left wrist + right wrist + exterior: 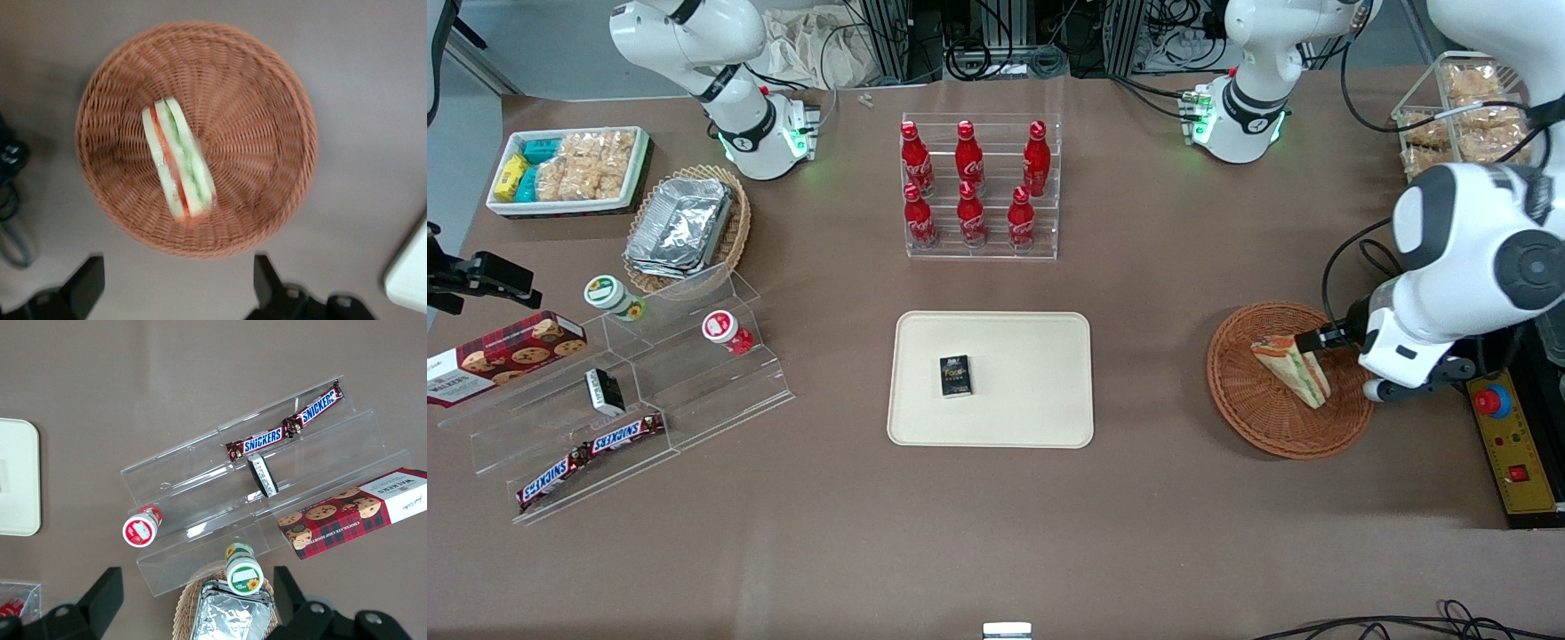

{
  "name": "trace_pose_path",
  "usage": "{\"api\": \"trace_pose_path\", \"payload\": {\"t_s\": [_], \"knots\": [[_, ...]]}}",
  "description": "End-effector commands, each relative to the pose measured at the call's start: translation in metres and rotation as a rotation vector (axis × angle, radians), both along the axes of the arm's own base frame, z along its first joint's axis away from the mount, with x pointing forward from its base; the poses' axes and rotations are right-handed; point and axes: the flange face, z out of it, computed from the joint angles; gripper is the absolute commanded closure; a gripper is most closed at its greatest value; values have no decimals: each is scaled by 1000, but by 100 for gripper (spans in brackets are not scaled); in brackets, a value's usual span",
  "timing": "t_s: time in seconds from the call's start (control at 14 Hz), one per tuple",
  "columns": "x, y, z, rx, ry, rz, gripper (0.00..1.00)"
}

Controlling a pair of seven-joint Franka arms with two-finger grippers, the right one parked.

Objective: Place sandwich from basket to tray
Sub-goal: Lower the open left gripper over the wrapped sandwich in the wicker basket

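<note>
The sandwich, a pale bread wedge with orange-red and green filling, lies in the round reddish-brown wicker basket toward the working arm's end of the table. It also shows in the left wrist view, lying on its side in the basket. My left gripper hovers above the basket's rim, open and empty, its fingers spread wide and apart from the sandwich. The cream-beige tray lies mid-table beside the basket, with a small black box on it.
A clear rack of red cola bottles stands farther from the front camera than the tray. A yellow control box with a red button sits close to the basket. Clear shelves with Snickers bars, a foil-container basket and a white snack bin lie toward the parked arm's end.
</note>
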Motion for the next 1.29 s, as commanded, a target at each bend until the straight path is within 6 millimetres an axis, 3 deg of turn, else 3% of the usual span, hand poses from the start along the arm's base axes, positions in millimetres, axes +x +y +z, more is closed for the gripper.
{"api": "trace_pose_path", "payload": {"t_s": [0.0,0.29,0.43,0.79,1.14,1.21], "knots": [[-21,2,-24,25,-50,128,0],[-24,-1,-67,18,-83,284,0],[-24,11,-79,19,-80,307,0],[-28,16,-101,36,-56,305,0],[-27,24,-141,57,-34,399,0],[-27,23,-145,54,-30,403,7]]}}
